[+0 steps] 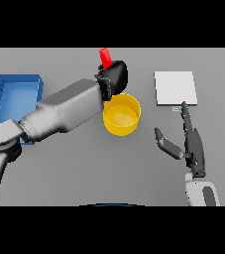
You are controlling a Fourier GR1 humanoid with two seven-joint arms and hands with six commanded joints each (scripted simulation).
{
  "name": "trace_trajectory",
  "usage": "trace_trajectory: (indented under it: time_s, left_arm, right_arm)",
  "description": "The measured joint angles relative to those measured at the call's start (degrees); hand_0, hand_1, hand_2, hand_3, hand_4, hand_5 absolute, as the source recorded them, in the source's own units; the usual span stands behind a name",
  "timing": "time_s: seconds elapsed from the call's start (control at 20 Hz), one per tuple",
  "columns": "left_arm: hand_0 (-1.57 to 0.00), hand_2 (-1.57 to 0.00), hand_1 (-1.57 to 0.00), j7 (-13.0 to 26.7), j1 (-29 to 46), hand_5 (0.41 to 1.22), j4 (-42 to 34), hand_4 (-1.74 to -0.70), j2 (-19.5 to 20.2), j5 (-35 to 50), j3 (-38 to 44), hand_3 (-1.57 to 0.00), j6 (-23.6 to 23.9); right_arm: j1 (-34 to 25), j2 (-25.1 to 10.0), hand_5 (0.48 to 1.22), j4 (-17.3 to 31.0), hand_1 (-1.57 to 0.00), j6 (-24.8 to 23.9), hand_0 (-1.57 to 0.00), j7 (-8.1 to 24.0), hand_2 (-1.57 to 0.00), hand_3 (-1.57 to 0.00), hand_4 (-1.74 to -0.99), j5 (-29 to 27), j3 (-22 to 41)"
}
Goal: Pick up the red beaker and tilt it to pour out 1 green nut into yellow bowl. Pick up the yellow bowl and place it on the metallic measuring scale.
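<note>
Left hand [113, 77] gripping the red beaker [104, 57] just above the yellow bowl [121, 115] at table centre, right hand [191, 144] lying slack at four o'clock, scale [175, 88] sitting at two o'clock

Left arm: I see it reaching in from the lower left, stretched diagonally up toward the middle.
Left hand [115, 77]: raised at the far end of the arm, fingers curled round the red beaker [104, 58].
Right hand [191, 146]: low on my right, fingers straight and pointing away, thumb spread out to the left.
</note>
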Motion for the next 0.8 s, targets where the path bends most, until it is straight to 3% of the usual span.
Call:
trace_trajectory:
  time_s: [0.15, 0.2, 0.25, 0.35, 0.45, 0.6, 0.8]
  left_arm:
    - [-1.57, -1.57, -1.57, -1.6, -3.8, 1.221, 1.0, -1.73, 0.8, 1.5, 1.1, -1.57, -0.9]
    - [-1.57, -1.57, -1.57, -2.1, -5.8, 1.221, 2.4, -1.73, 1.6, 2.0, 1.9, -1.49, 0.5]
    - [-1.57, -1.4, -1.57, -2.1, -7.3, 1.221, 3.6, -1.68, 1.9, 2.5, 2.7, -1.51, 1.6]
    - [-1.57, -1.46, -1.57, -1.9, -10.2, 1.221, 5.1, -1.7, 3.8, 4.3, 5.0, -1.04, 3.0]
    - [-1.57, -1.5, -1.57, -3.0, -13.7, 1.221, 7.9, -1.7, 5.4, 6.4, 7.6, -1.23, 4.4]
    - [-1.57, -1.53, -1.57, 0.1, -17.0, 1.221, 13.7, -1.72, 6.8, 11.4, 13.2, -1.4, 4.1]
    - [-1.57, -1.56, -1.57, 6.5, -16.6, 1.221, 23.1, -1.73, 11.1, 24.0, 25.4, -1.36, 5.9]
  right_arm:
    - [0.3, 0.1, 0.592, 0.7, 0.0, 0.1, 0.0, 0.0, 0.0, 0.0, -1.209, -0.1, 0.0]
    - [0.2, -0.2, 0.592, 0.2, 0.0, 0.3, 0.0, -0.8, 0.0, 0.0, -1.203, -0.3, -0.1]
    - [-0.2, -0.1, 0.592, 0.4, 0.0, 0.1, 0.0, -0.4, 0.0, 0.0, -1.201, -0.3, -0.2]
    - [-0.1, 0.1, 0.596, 0.5, 0.0, -0.1, 0.0, -0.9, 0.0, 0.0, -1.186, 0.1, 0.1]
    - [-0.9, 0.5, 0.593, 0.6, 0.0, 0.6, 0.0, -0.2, 0.0, 0.0, -1.181, -1.1, 0.0]
    - [-1.1, 0.8, 0.597, 0.7, 0.0, 1.6, 0.0, -1.0, 0.0, 0.0, -1.193, -2.9, -0.4]
    - [-1.3, -0.2, 0.592, 0.7, 0.0, 2.6, 0.0, -0.7, 0.0, 0.0, -1.222, -4.1, -1.0]
